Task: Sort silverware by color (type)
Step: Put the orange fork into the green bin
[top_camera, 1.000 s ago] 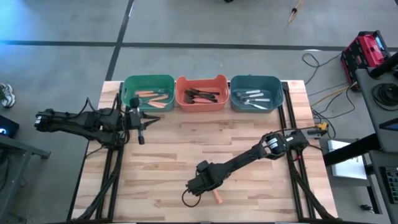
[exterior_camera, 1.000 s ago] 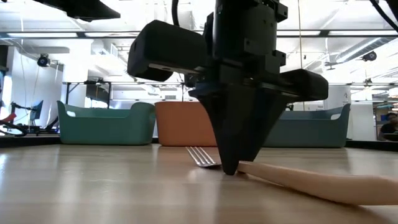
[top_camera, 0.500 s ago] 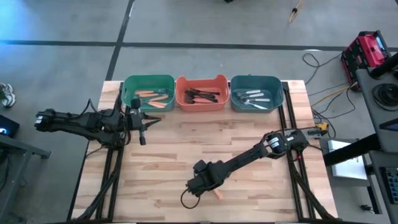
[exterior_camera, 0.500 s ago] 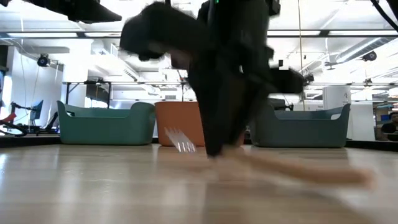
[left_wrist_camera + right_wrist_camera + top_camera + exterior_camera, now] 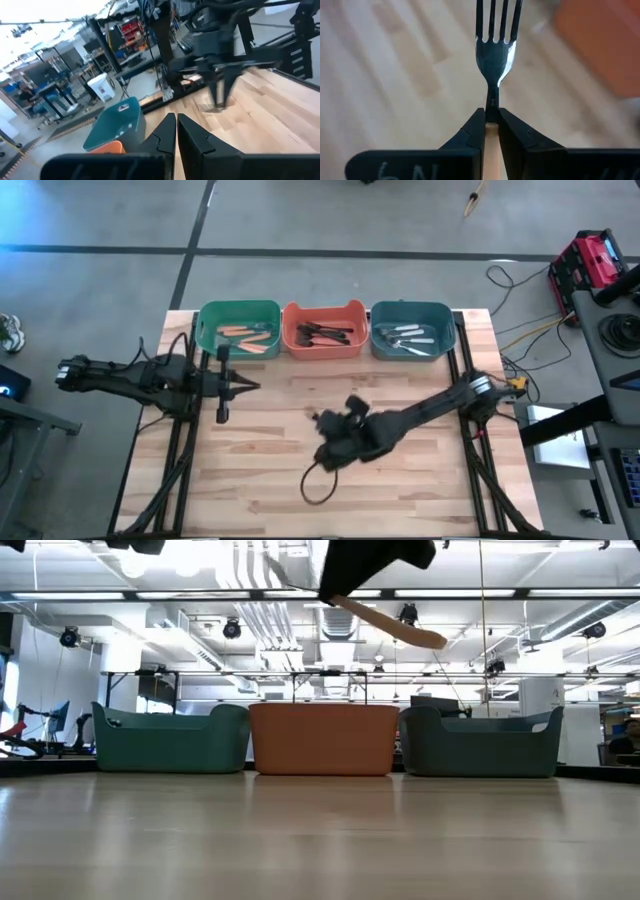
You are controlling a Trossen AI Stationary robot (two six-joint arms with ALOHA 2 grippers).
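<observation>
— Above the middle of the table (image 5: 400,490), what is the right gripper (image 5: 491,116) doing?

— It is clamped on a fork (image 5: 494,47) at the neck, where metal meets an orange handle; the tines point away from the wrist. From table height the handle (image 5: 390,624) hangs high above the wood.

— And the rest of the silverware?

— At the table's far edge: orange-handled forks (image 5: 245,337) in the green bin (image 5: 206,315), dark ones (image 5: 322,333) in the orange bin (image 5: 353,307), pale ones (image 5: 408,335) in the blue bin (image 5: 445,313).

— The left gripper (image 5: 222,398)?

— Fingers pressed together on nothing, waiting near the green bin.
</observation>
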